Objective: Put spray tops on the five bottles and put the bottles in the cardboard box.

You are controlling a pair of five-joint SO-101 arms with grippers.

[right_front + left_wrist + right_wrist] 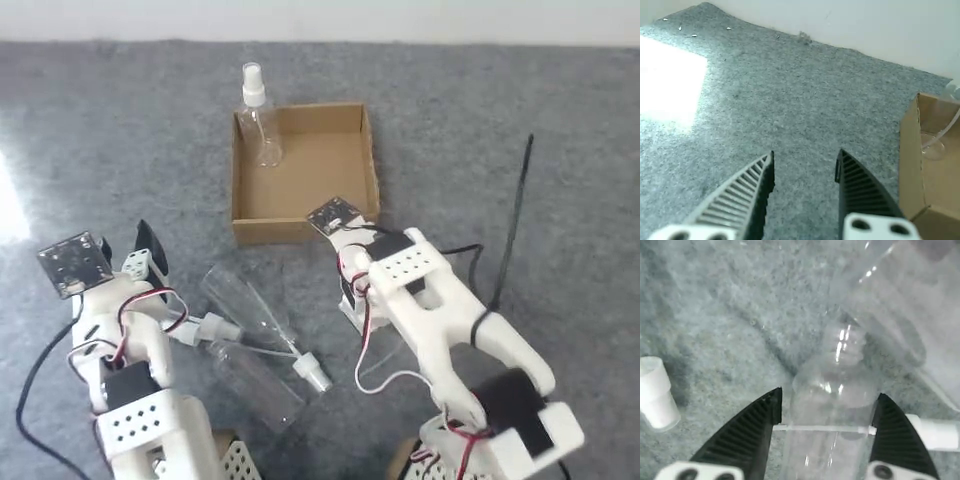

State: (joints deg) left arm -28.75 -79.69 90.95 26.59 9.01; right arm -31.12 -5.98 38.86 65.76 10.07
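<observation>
Grey felt covers the surface [500, 120]. Nearest, between the two arms, two clear plastic bottles [255, 380] lie on their sides close together. Two white spray tops [312, 373] lie against them, but the see-through plastic makes it hard to tell which top goes with which bottle. The right arm's white body hides the right gripper [829, 394] from above. Its own camera shows the black jaws standing wide on either side of a third clear bottle with a bare threaded neck [840, 385], and I cannot tell whether they touch it. The lower part of this bottle is cut off at the frame edge. A thin white dip tube [820, 428] crosses it between the jaws and leads to a white sprayer head [935, 432], and a short white plastic piece [655, 392] lies apart, partly out of frame. The left gripper [805, 151] hangs over bare felt, its jaws wide apart and holding nothing. Farther off sits the shallow brown cardboard box [300, 228]. In its far left corner a clear bottle fitted with a white spray top [262, 130] leans with its head past the rim.
</observation>
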